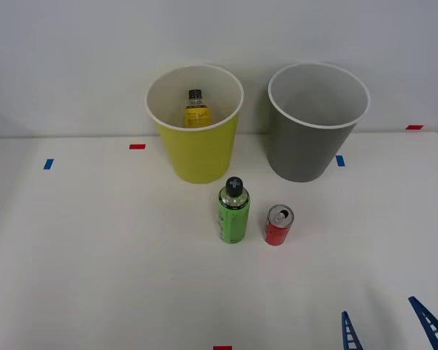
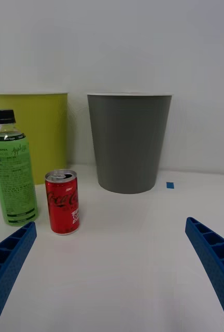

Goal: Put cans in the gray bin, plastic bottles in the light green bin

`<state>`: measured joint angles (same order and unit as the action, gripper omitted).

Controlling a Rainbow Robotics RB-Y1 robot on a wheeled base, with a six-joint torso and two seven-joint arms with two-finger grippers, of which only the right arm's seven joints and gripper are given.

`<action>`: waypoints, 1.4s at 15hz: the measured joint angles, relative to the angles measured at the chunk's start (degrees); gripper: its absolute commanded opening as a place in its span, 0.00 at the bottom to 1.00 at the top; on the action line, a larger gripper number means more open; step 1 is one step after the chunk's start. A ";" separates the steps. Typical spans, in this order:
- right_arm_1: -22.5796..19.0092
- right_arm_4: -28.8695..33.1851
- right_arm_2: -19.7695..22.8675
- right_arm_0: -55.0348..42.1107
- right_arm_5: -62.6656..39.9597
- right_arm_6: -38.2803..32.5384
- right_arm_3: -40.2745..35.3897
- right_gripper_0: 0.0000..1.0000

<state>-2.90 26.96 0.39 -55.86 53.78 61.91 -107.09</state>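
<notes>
A small red can (image 1: 279,225) (image 2: 63,203) stands upright on the white table, just right of a green-wrapped, black-capped plastic bottle (image 1: 233,211) (image 2: 12,178). Behind them stand the light green bin (image 1: 196,146) (image 2: 42,135) and, to its right, the gray bin (image 1: 317,149) (image 2: 128,142). A yellow-wrapped bottle (image 1: 196,110) stands inside the light green bin. My right gripper (image 1: 390,328) (image 2: 112,259) is open near the table's front right, well short of the can, with nothing between its blue fingers (image 2: 8,259).
Small red (image 1: 137,146) and blue (image 1: 48,164) tape marks dot the white table (image 1: 95,255). A blue mark (image 1: 340,160) lies beside the gray bin. A plain white wall rises behind the bins.
</notes>
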 measured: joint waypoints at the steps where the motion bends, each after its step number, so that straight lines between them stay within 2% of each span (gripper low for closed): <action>1: 0.00 -0.99 -0.07 -0.13 -0.03 1.52 0.62 1.00; 4: 0.00 -3.10 -0.32 -0.21 -0.06 5.49 1.68 1.00; 21: -0.17 -3.93 -0.47 -1.35 0.26 5.77 1.72 1.00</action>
<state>-3.07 23.04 -0.08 -57.22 54.04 67.67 -105.37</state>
